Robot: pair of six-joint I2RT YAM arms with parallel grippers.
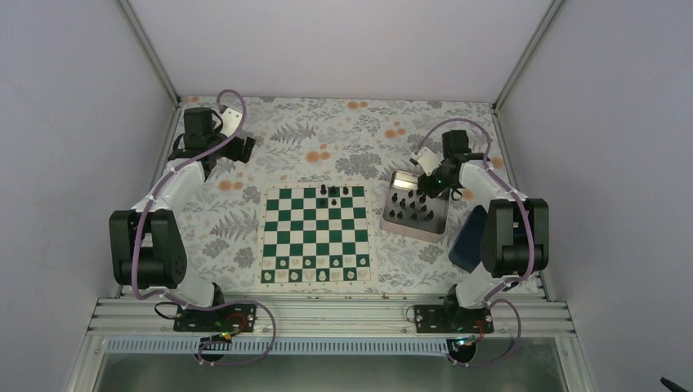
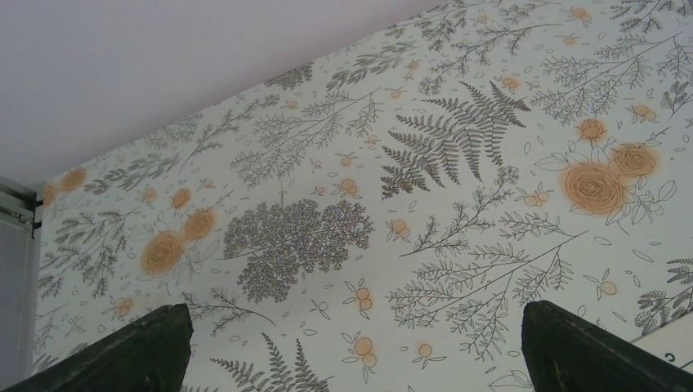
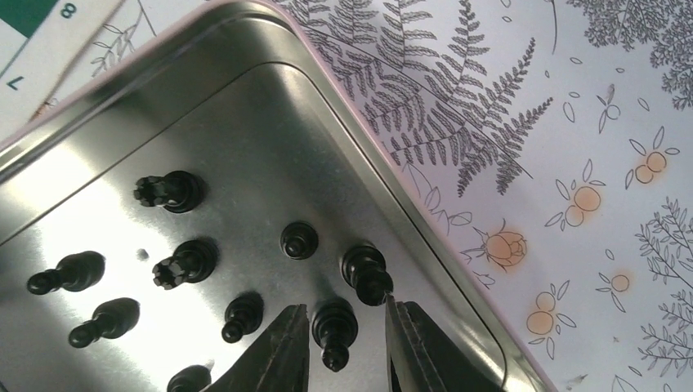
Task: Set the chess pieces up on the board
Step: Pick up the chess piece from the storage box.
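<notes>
Item: board (image 1: 315, 237), green and white, centre of the top view, lying flat on the desk (image 1: 327, 131). Progress: early, by my reckoning. A few black pieces (image 1: 335, 191) stand on its upper row and the row below them holds a couple more; the greater number stand in the tray (image 1: 433, 230) just right of the board, nine or so showing in the right wrist view. Small white pieces (image 1: 323, 275) sit along the board's lower row. Right gripper (image 3: 343, 314): low over the tray, jaws narrow, set either side of one piece (image 3: 333, 327) with a gap showing on its right; I judge it not yet clamped. Left gripper (image 2: 353, 314): spread wide, empty, over bare cloth at the upper left of the top view, well apart from the board. To do: nearly the whole black side. Surface: desk cloth printed with grey ferns and orange flowers. A dark blue box (image 1: 464, 243) lies right of the tray, partly behind the right arm. Room: plain pale walls (image 1: 73, 98), metal corner posts, a ribbed metal rail (image 1: 327, 314) along the bottom edge.
</notes>
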